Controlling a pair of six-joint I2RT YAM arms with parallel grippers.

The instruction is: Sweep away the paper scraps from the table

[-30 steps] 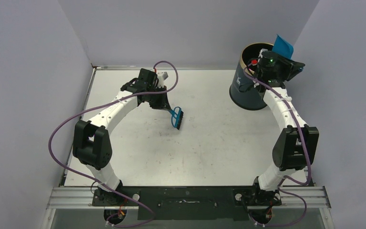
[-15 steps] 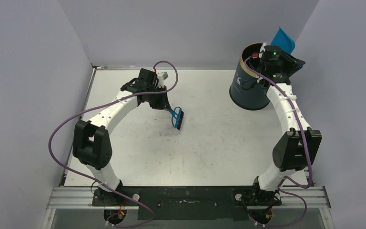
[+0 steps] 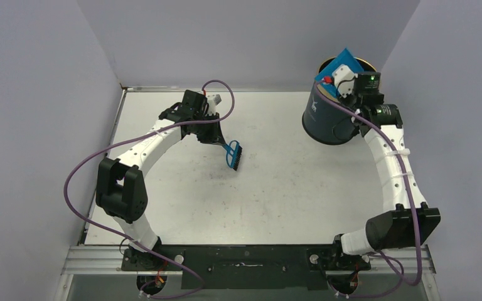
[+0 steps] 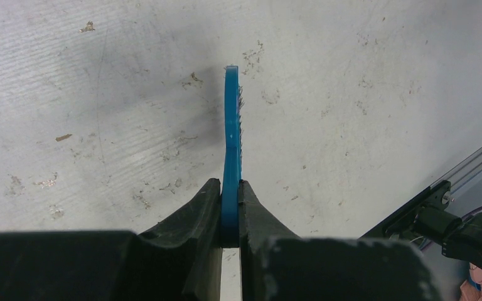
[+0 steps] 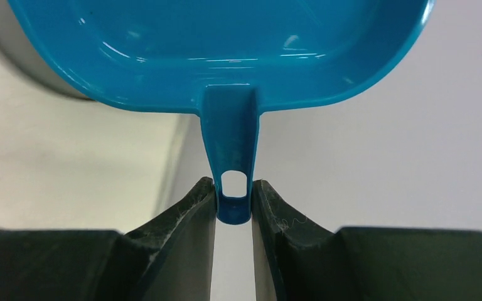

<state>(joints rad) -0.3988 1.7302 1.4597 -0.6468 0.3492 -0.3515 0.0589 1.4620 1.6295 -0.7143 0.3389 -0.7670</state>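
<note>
Paper scraps: none visible on the table [image 3: 276, 200] in any view; probably already tipped into the bin, though its inside is hidden
Dustpan [image 3: 339, 68]: one; swinging away from the mouth of the bin [image 3: 326, 125], I judge after its load slid out; what shows of the pan's hollow in the right wrist view is bare
Right gripper [image 5: 233, 188]: clamped on the dustpan's handle, at the hanging hole
Brush [image 3: 233, 155]: one; held low over the table's middle, well apart from the bin, likely parked while the pan was emptied; whether the bristles touch the surface I cannot tell
Left gripper [image 4: 230, 188]: pinched tight on the brush's handle
Bin: one; stands at the table's far right corner
</note>
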